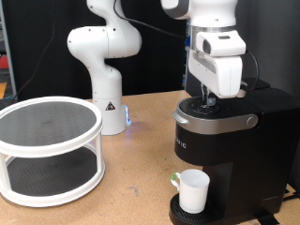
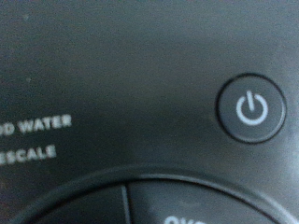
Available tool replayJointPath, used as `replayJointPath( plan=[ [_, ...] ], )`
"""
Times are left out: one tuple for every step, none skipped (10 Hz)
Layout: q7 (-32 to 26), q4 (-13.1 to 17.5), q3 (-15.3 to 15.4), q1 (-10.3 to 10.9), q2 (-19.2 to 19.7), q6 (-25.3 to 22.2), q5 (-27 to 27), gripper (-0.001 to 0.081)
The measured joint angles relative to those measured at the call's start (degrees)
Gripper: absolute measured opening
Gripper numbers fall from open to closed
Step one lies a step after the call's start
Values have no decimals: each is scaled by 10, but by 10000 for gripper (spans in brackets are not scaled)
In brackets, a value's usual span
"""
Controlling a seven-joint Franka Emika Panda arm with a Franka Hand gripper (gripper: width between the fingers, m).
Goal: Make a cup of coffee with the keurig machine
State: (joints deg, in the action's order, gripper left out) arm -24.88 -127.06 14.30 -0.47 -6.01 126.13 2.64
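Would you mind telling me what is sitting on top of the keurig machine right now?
The gripper is down on the keurig machine top. The wrist view shows a round power button and printed labels. Whatever lies directly beneath the fingers is covered.

tool (image 1: 210, 97) fingertips hidden against keurig machine (image 1: 230, 150) top, wrist-view lettering cut off

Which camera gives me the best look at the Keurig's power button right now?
The wrist view: the power button fills a good part of it, its round rim and power symbol clear on the keurig machine's black top. In the exterior view the gripper sits down on the machine's top and the button cannot be made out. The cup stands on the drip base.
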Motion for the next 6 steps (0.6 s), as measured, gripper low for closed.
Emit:
replayJointPath(
  plan=[
    [5, 2, 0, 0, 0, -8, -3, 2],
    [7, 6, 0, 0, 1, -24, -8, 2],
    [8, 11, -1, 0, 3, -42, -10, 2],
    [8, 17, -1, -1, 6, -59, -12, 2],
    [11, 27, -2, -1, 12, -75, -13, 2],
    [17, 37, -2, -1, 19, -89, -14, 2]
  ],
)
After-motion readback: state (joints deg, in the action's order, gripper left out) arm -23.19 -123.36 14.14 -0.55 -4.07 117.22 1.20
